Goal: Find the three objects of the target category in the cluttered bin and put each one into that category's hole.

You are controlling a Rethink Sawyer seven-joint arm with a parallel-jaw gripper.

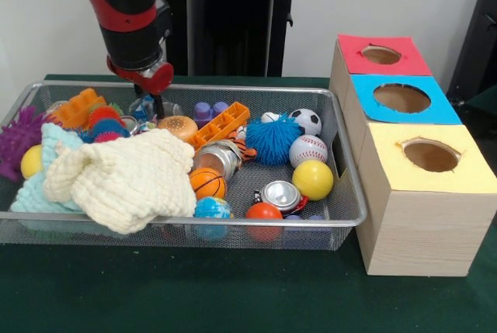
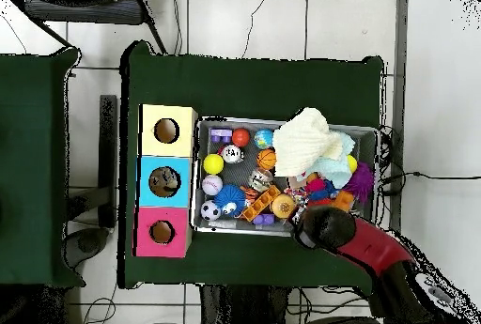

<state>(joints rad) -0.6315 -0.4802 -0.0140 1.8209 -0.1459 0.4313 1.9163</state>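
Note:
The wire mesh bin [image 1: 342, 154] sits on the green table and is full of toys; in the overhead view [image 2: 246, 121] it lies beside the boxes. One clear plastic bottle [image 1: 144, 108] with a bluish label lies at the bin's far side, between an orange block and a toy burger. My gripper [image 1: 158, 105] reaches down into the bin right at this bottle and seems to touch it. In the overhead view the arm's head [image 2: 319, 226] covers that corner. No other clear bottle shows. Whether the gripper holds anything cannot be seen.
Three wooden boxes with round holes stand beside the bin: red [image 1: 382, 55], blue [image 1: 401, 98], yellow [image 1: 429, 154]. A cream cloth [image 1: 128, 176] and a teal cloth [image 1: 43, 166] cover part of the bin. Shiny metal cans [image 1: 220, 156] [image 1: 281, 193] and several balls lie among the toys.

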